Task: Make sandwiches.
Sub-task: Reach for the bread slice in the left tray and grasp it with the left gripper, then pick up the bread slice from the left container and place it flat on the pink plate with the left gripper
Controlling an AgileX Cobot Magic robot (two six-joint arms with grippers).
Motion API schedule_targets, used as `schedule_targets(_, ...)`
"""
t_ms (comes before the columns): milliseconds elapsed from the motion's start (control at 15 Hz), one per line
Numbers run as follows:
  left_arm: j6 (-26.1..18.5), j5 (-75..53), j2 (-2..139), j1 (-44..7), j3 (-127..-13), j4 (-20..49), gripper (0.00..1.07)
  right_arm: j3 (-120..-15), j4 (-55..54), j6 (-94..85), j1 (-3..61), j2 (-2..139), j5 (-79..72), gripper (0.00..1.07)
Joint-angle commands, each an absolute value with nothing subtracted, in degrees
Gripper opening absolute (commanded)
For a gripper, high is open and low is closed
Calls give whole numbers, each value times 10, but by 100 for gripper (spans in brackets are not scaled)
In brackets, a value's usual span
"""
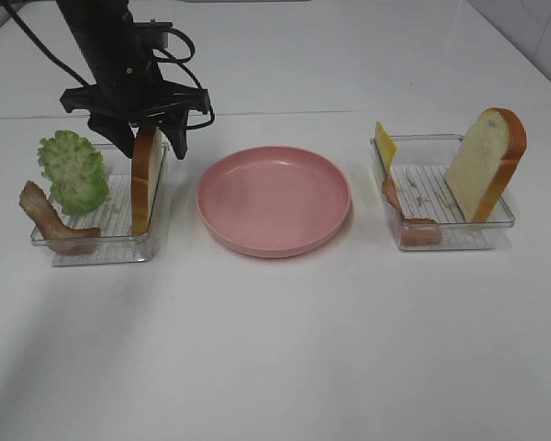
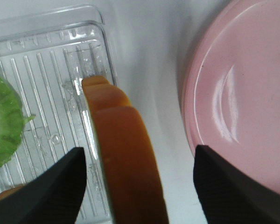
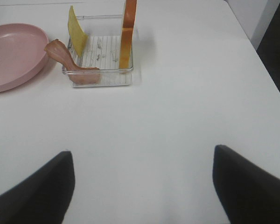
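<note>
No stacked sandwich shows; its parts lie apart in two clear trays. A bread slice with orange-brown crust stands on edge in the left tray, beside green lettuce and a brown bacon strip. My left gripper is open, just above this slice. In the left wrist view the crust lies between the spread fingers, apart from both. The right tray holds yellow cheese, bacon and a second bread slice. My right gripper is open and empty over bare table.
A pink round plate sits empty between the trays; its rim lies close beside the left gripper. The white table stretches in front. The table's right edge is near the right arm.
</note>
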State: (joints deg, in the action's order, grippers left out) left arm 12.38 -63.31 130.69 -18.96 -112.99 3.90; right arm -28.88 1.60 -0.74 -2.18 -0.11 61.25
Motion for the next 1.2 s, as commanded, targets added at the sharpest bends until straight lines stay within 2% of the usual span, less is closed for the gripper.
schedule_targets(67, 125, -641, 1316, -193, -1133, 37, 54, -286, 17, -10, -25, -10, 606, 78)
schedule_targets(133, 125, -641, 1316, -193, -1133, 37, 50, -286, 17, -10, -25, -10, 606, 78)
schedule_targets(200, 125, -641, 1316, -193, -1133, 37, 34, -286, 17, -10, -25, -10, 606, 78)
schedule_targets(267, 125, -641, 1316, -193, -1133, 37, 23, -286, 17, -10, -25, -10, 606, 78)
schedule_targets(467, 125, -641, 1316, -193, -1133, 37, 1, -286, 17, -10, -25, -10, 606, 78)
schedule_targets(733, 125, -656, 1303, -193, -1146, 37, 0, -286, 17, -10, -25, -10, 606, 78)
schedule_targets(800, 125, -712, 1303, -193, -1193, 37, 0, -286, 17, -10, -25, -10, 606, 78)
schedule_targets(933, 117, -738, 1302, -193, -1232, 42, 0, -286, 17, -10, -25, -10, 606, 78)
schedule_targets(1067, 109, -737, 1294, -193, -1271, 58, 0, -286, 17, -10, -25, -10, 606, 78)
schedule_targets(1200, 93, -737, 1291, -191, -1312, 101, 0, -286, 17, -10, -25, -10, 606, 78)
